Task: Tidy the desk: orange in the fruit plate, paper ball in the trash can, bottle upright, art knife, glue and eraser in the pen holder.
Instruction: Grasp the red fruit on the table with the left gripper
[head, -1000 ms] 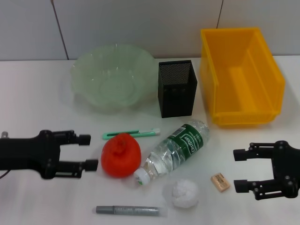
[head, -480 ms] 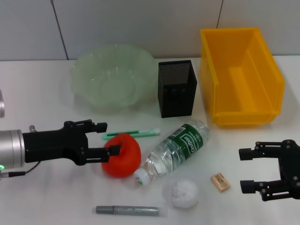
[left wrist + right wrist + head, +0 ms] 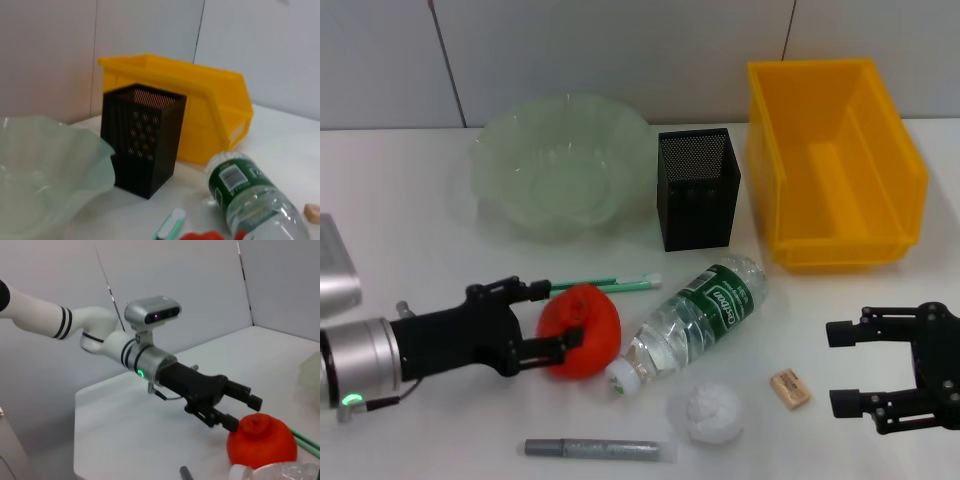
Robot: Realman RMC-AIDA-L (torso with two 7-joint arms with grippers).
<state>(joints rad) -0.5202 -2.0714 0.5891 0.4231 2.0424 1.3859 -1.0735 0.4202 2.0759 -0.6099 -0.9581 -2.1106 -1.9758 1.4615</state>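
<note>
The orange (image 3: 588,328) lies on the desk (image 3: 420,230) left of the lying bottle (image 3: 705,308). My left gripper (image 3: 556,315) is open, its fingers reaching along both sides of the orange's left part. In the right wrist view the left gripper (image 3: 239,411) meets the orange (image 3: 261,442). The art knife (image 3: 605,285) lies just behind the orange. The glue (image 3: 600,449) is at the front edge, with the paper ball (image 3: 712,412) and the eraser (image 3: 790,388) to its right. My right gripper (image 3: 838,368) hangs open right of the eraser, holding nothing.
At the back stand the fruit plate (image 3: 510,195), the pen holder (image 3: 697,205) and the trash can (image 3: 840,215), left to right. The left wrist view shows the pen holder (image 3: 142,140), the trash can (image 3: 200,115) and the bottle (image 3: 250,200).
My left gripper has advanced to the right, from short of the orange to having its fingers around it. The right gripper drifted slightly right and stayed open.
</note>
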